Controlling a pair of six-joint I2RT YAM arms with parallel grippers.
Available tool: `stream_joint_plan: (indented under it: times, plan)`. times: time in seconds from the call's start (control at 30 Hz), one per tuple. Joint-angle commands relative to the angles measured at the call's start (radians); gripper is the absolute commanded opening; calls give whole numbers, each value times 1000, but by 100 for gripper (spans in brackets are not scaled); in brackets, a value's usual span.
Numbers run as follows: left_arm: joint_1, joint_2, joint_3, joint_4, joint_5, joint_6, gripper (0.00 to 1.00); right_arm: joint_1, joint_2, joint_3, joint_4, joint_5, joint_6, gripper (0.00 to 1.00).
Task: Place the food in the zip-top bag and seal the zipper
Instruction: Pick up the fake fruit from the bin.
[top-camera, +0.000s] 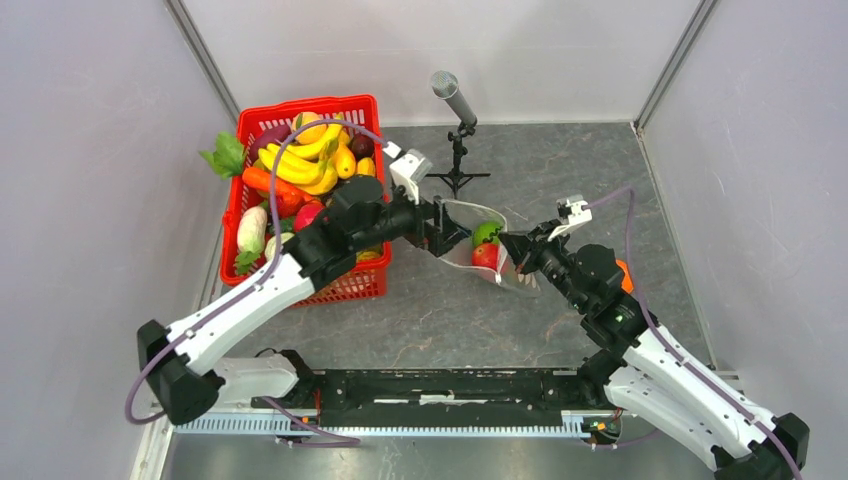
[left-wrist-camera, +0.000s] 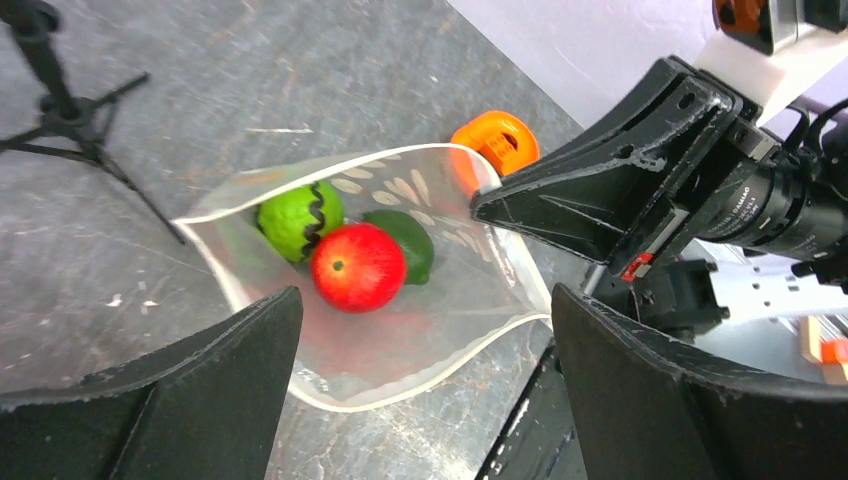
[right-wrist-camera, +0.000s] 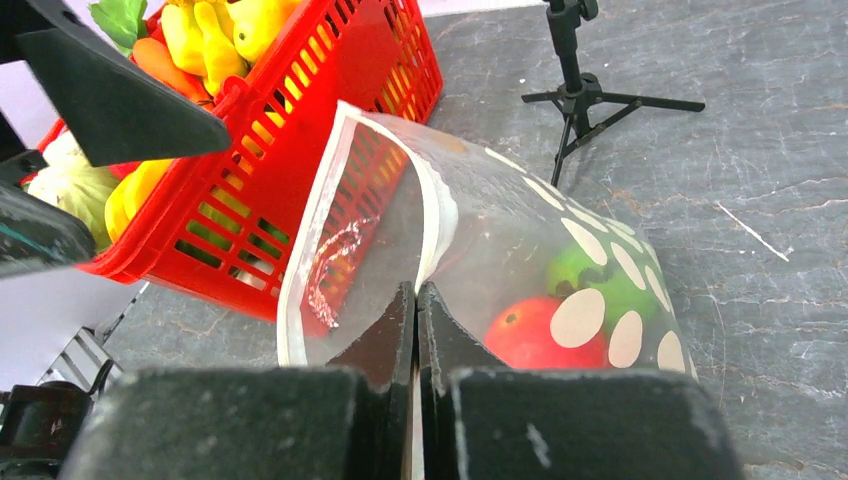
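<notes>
White panel walls (top-camera: 90, 150) enclose a grey stone-pattern worktop (top-camera: 560, 170). At its centre lies the clear, white-dotted flexible plastic zip-top bag (top-camera: 460, 255), its mouth open toward the left arm (top-camera: 250, 300). Three glossy toy pieces of food rest inside: a red round one (left-wrist-camera: 357, 266), a light green ridged one (left-wrist-camera: 298, 218) and a dark green one (left-wrist-camera: 415, 240).

The right fingers (right-wrist-camera: 385, 340) are clamped together on the bag's mouth edge, holding it up. The left fingers (left-wrist-camera: 230, 380) stand fully apart, empty, at the mouth.

The film looks thin, limp and slippery, so expect it to collapse if released. Take hold at the white zipper strip (right-wrist-camera: 306, 250), probably the stiffest part.

More food, including yellow bananas (top-camera: 295, 165), fills the red plastic lattice basket (top-camera: 350, 285). An orange piece (left-wrist-camera: 495, 140) lies near the right arm (top-camera: 650, 350).
</notes>
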Motion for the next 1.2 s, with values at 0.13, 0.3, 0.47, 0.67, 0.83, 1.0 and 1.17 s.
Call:
stream_joint_plan:
  times: [0.13, 0.3, 0.47, 0.67, 0.83, 1.0, 1.17]
  plan:
    - [-4, -144, -21, -62, -381, 113, 100, 3, 16, 16, 12, 24, 8, 0]
    - [-4, -182, -3, -196, -632, 134, 100, 1, 45, 27, 8, 9, 9, 0]
    - [-3, -180, 37, -363, -838, 132, 100, 2, 68, 36, 10, 2, 5, 0]
    - [10, -213, 52, -440, -942, 128, 100, 3, 77, 44, 7, -6, 6, 0]
    - [123, -215, 64, -472, -867, 136, 99, 3, 81, 57, -3, -7, -2, 0]
    - [363, -200, 70, -550, -641, 140, 95, 2, 83, 61, -9, -9, -2, 0]
    - [465, -190, 64, -592, -604, 139, 90, 2, 80, 66, -14, -10, -9, 0]
